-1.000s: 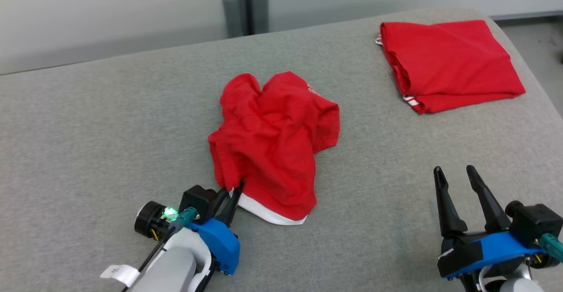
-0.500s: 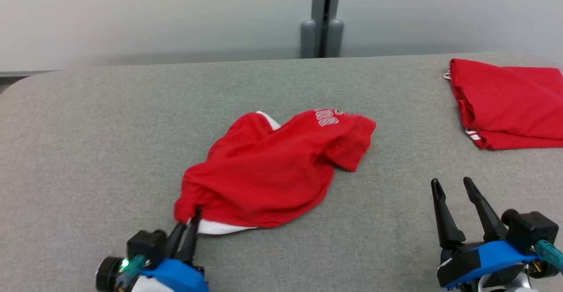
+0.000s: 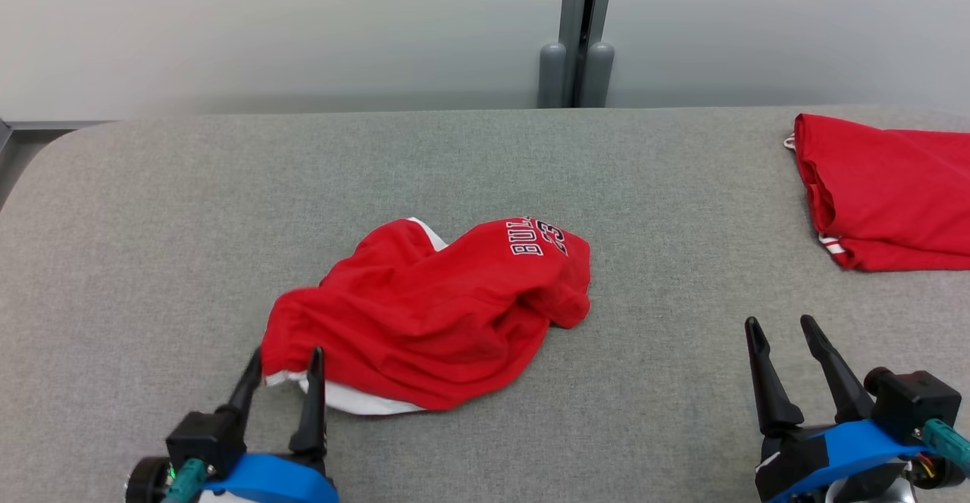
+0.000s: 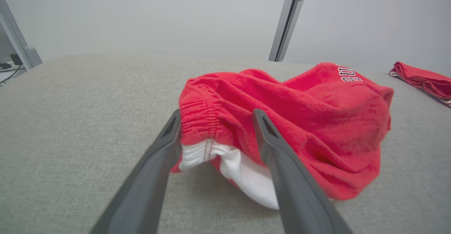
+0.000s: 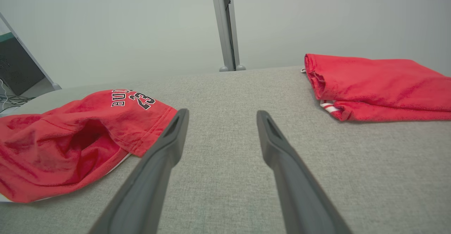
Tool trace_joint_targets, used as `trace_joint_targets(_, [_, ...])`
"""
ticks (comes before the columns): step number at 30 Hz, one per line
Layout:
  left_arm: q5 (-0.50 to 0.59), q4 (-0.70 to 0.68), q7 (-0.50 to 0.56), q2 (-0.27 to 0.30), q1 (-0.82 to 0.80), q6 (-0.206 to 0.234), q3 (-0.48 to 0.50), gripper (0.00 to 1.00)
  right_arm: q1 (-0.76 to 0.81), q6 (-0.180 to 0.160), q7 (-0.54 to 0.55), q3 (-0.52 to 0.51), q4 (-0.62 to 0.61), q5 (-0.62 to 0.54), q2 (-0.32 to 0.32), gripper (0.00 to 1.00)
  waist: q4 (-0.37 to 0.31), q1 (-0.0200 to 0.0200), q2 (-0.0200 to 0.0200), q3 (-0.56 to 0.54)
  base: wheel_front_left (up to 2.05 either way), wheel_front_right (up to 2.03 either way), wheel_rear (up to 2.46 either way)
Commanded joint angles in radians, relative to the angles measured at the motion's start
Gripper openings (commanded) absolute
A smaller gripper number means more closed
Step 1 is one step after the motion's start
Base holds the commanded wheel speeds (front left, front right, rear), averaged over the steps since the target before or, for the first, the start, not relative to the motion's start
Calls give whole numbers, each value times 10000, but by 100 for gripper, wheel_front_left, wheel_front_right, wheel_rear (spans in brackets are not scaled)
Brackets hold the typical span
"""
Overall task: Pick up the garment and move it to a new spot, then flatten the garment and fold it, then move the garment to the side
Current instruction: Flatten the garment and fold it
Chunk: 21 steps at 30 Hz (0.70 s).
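grey fabric-topped desk point(image 3: 151, 207), rounded corners, pale wall behind, one grey post point(image 3: 580, 33) at the back. two red garments up there: the crumpled garment point(image 3: 432, 313) lies mid-desk, white lining showing, and a folded red garment point(image 3: 887, 192) sits far right. two claws: left claw point(image 3: 287, 353) is spread wide, fingers straddling the waistband, gripping nothing; right claw point(image 3: 778, 321) is open and empty, well apart.

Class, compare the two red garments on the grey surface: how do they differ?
The crumpled garment lies bunched mid-surface; the folded garment lies flat at the far right. The crumpled garment shows lettering and a broad white band; the folded garment shows thin white trim. Both are red.
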Motion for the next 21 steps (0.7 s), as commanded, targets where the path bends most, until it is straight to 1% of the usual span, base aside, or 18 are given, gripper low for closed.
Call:
trace_joint_targets(1, [139,-292,-68,-36,-124,119,208,100,104,2,21,-53,8,-85,-15,100,-28,1,0,-77,0,0,0])
trace_joint_targets(6, [570,-1356,-76,-209,-60,315,1013,100,206,2,38,-146,-13,-92,-13,100,-56,1,0,-273,0,0,0])
trace_joint_targets(9, [835,-1771,-80,-279,108,339,1484,100,310,2,70,-180,-40,-84,-15,100,-65,1,0,-401,0,0,0])
trace_joint_targets(17, [1428,-2360,-81,-244,705,362,2682,100,556,2,96,-289,-110,-27,-15,100,-50,1,0,-596,0,0,0])
trace_joint_targets(21, [1656,-2326,-82,-261,961,259,2940,100,660,2,117,-316,-63,-45,-13,100,-10,1,0,-650,0,0,0])
